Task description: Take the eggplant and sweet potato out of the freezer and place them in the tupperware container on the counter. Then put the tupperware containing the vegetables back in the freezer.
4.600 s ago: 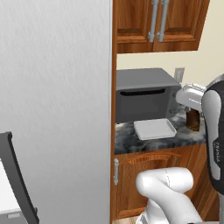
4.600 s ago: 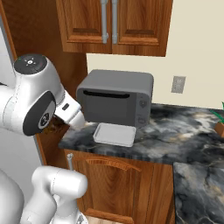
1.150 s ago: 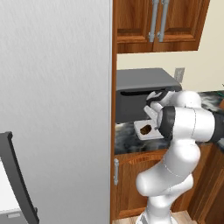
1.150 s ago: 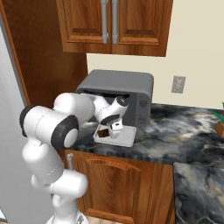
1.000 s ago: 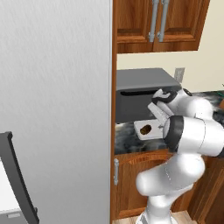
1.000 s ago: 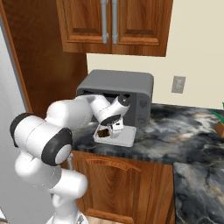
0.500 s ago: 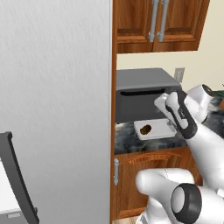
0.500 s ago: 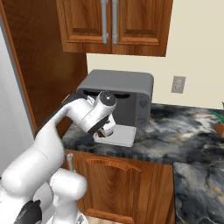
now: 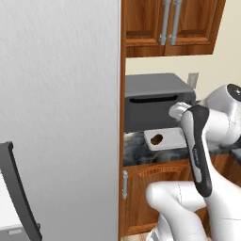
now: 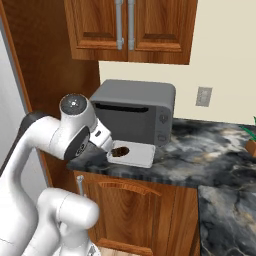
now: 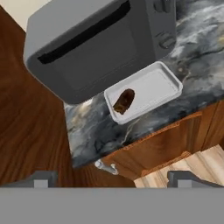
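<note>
The sweet potato, a brown stubby lump, lies at the left end of the whitish tupperware container on the dark marbled counter. The base views show the sweet potato in the tupperware container too. My gripper hangs above and in front of the counter edge, open and empty, well clear of the container. The pale-grey fridge stands on the left, with only a sliver of the freezer's inside in view. The eggplant is out of view.
A grey toaster oven stands right behind the container. Wooden cabinets hang above and sit below the counter, with a metal door handle. More counter stretches right toward a plant.
The container was empty in the oldest frames; now the sweet potato lies in it. Over the last second the arm has drawn up and back from the container with the gripper open.
</note>
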Motion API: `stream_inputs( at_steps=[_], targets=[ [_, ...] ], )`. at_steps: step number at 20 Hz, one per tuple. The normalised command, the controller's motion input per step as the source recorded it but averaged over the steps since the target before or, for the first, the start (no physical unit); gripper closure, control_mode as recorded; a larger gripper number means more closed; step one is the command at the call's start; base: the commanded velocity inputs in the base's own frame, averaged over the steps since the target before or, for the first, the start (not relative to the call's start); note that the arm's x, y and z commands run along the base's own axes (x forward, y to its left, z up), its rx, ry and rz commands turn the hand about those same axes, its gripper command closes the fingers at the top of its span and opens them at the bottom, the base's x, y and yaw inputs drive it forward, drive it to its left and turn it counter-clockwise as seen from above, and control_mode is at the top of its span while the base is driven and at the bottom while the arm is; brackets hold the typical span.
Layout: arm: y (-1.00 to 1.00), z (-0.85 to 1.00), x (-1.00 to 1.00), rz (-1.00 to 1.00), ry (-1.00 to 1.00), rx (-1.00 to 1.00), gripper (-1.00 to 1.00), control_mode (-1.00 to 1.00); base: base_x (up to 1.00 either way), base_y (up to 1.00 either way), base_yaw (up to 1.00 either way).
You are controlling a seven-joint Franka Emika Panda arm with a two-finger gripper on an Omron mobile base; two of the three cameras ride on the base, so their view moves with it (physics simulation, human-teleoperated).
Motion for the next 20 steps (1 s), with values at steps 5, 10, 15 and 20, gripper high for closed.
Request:
stream_inputs(
  at_steps=[5, 10, 15, 20],
  targets=[
    [0.26, 0.98, -0.94, 0.18, 0.00, -0.14, -1.00, -1.00, 0.00, 0.00, 0.00],
    [0.15, 0.55, -1.00, 0.15, 0.00, -0.10, -1.00, -1.00, 0.00, 0.00, 0.00],
    [0.33, 0.04, -0.70, 0.04, 0.00, -0.11, -1.00, -1.00, 0.00, 0.00, 0.00],
    [0.09, 0.00, -0.19, 0.00, -0.02, -0.02, -1.00, 1.00, -0.80, 0.67, 0.00]
  ],
)
